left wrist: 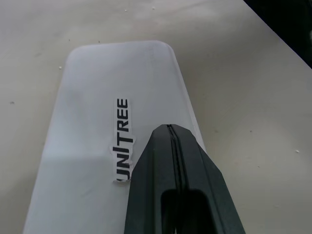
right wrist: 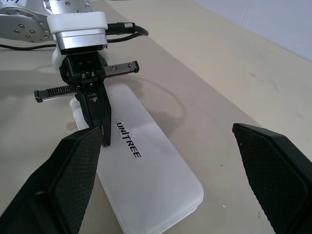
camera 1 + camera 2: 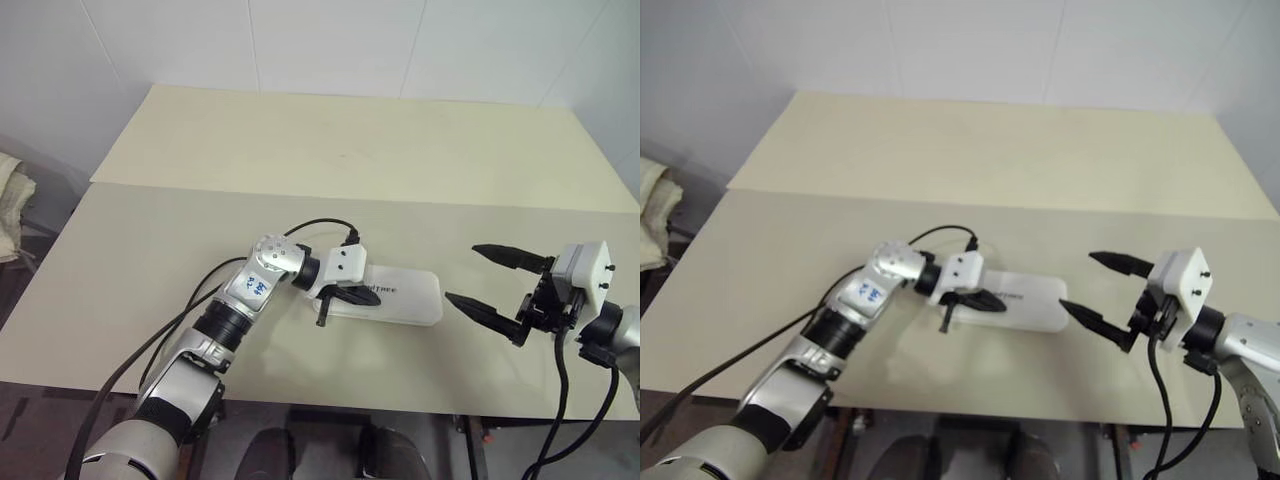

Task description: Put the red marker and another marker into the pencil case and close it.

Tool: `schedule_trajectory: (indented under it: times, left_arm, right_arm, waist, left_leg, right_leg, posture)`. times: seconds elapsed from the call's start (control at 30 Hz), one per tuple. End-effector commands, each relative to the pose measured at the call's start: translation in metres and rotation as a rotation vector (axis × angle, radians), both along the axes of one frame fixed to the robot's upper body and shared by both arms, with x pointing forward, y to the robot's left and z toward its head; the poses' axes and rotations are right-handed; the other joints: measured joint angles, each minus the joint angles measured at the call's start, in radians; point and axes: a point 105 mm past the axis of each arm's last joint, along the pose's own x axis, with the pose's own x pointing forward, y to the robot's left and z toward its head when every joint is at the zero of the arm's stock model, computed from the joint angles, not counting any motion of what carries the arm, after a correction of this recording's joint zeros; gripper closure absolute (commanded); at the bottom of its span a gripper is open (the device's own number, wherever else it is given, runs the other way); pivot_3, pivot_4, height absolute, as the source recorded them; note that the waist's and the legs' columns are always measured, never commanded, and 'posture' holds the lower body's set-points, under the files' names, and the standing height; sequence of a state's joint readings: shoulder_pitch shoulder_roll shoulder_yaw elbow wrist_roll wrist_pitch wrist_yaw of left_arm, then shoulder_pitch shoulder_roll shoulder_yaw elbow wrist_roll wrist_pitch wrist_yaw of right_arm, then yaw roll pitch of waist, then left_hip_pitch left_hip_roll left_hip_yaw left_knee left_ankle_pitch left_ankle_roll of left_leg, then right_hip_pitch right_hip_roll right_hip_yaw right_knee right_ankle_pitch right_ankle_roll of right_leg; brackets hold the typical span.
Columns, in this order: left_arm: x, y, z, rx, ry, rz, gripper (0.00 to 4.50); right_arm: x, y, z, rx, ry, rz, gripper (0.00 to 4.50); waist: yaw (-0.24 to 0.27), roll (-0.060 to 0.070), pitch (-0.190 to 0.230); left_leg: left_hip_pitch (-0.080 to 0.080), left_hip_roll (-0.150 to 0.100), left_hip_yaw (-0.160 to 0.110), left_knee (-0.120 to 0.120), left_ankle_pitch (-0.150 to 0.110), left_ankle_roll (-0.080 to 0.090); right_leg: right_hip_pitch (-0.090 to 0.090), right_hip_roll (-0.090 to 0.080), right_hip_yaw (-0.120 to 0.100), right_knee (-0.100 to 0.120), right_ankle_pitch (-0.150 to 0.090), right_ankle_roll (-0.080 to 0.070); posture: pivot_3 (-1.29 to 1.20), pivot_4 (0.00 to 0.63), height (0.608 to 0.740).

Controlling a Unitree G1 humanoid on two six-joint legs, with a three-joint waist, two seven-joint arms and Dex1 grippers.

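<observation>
The pencil case (image 3: 408,299) lies flat and closed on the near table board, its "unitree" lettering (image 1: 122,139) facing up. My left gripper (image 3: 370,296) is shut, and its joined fingertips (image 1: 168,131) rest on or just over the lid beside the lettering; I cannot tell whether they touch it. My right gripper (image 3: 461,272) stands wide open, level, just off the case's right end, with nothing between its fingers (image 2: 73,170). The red marker and the other marker are out of view.
The table is two beige boards with a seam (image 3: 400,200) across the middle. White walls stand behind it. A pale cloth (image 3: 12,205) lies off the table's left side. A black cable (image 3: 320,225) loops over my left wrist.
</observation>
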State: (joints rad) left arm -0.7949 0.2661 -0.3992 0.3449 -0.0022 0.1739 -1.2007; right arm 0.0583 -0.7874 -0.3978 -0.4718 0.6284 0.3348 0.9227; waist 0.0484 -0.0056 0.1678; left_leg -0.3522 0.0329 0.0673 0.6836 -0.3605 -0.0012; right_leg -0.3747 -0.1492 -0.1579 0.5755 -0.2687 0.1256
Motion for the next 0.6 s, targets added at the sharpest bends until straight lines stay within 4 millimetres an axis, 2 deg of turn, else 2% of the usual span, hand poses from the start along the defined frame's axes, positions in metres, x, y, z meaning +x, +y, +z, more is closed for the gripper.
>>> schedule_trajectory:
  times: [0.03, 0.13, 0.27, 0.37, 0.47, 0.57, 0.6]
  left_arm:
    - [0.004, 0.010, 0.001, -0.057, 0.079, 0.092, 4.49]
    - [0.012, 0.020, 0.017, -0.143, 0.087, 0.161, 4.49]
    - [0.020, 0.043, 0.047, -0.312, 0.034, 0.202, 4.49]
    - [0.022, 0.061, 0.059, -0.382, 0.005, 0.238, 4.49]
    - [0.015, 0.094, 0.066, -0.420, -0.013, 0.260, 4.49]
    - [-0.002, 0.113, 0.067, -0.452, 0.035, 0.248, 4.49]
    - [-0.002, 0.119, 0.067, -0.462, 0.018, 0.278, 4.49]
  right_arm:
    - [-0.003, 0.007, 0.008, 0.014, -0.033, 0.028, 0.00]
    - [0.000, 0.006, 0.006, 0.016, -0.028, 0.036, 0.00]
    - [0.007, 0.003, 0.008, 0.012, -0.032, 0.047, 0.00]
    - [0.009, 0.000, 0.009, 0.006, -0.037, 0.055, 0.00]
    - [0.012, -0.004, 0.009, 0.004, -0.036, 0.056, 0.00]
    - [0.014, -0.009, 0.006, 0.003, -0.033, 0.049, 0.00]
    - [0.015, -0.010, 0.005, 0.002, -0.032, 0.047, 0.00]
  waist:
    - [-0.001, 0.000, 0.000]
    - [-0.002, 0.000, 0.000]
    - [-0.006, 0.000, 0.000]
    - [-0.004, 0.000, 0.000]
    - [-0.006, 0.000, 0.000]
    - [-0.016, 0.000, 0.000]
    - [-0.016, 0.000, 0.000]
  left_leg:
    - [0.000, 0.000, 0.000, 0.000, 0.000, 0.000]
    - [0.000, 0.000, -0.001, 0.000, 0.000, 0.000]
    - [0.000, 0.000, -0.001, 0.000, 0.000, 0.000]
    - [-0.001, 0.000, -0.001, 0.000, 0.000, 0.000]
    - [-0.001, 0.000, -0.001, -0.001, 0.000, 0.000]
    - [-0.001, 0.000, -0.001, -0.002, 0.000, 0.000]
    - [-0.001, 0.000, -0.001, -0.002, 0.000, 0.000]
  right_leg:
    - [0.000, 0.000, 0.000, 0.000, 0.000, 0.000]
    - [0.000, 0.000, 0.000, 0.000, 0.000, 0.000]
    - [0.000, 0.000, 0.000, 0.000, 0.000, 0.000]
    - [0.000, 0.000, 0.000, 0.000, 0.000, 0.000]
    - [0.000, 0.000, 0.000, 0.000, 0.000, 0.000]
    - [-0.001, 0.000, -0.001, 0.000, 0.000, 0.000]
    - [-0.001, 0.000, -0.001, 0.000, 0.000, 0.000]
  posture:
    - [0.00, 0.150, 0.740]
    - [0.00, 0.150, 0.740]
    - [0.00, 0.150, 0.740]
    - [0.00, 0.150, 0.740]
    - [0.00, 0.150, 0.740]
    - [0.00, 0.150, 0.740]
    - [0.00, 0.150, 0.740]
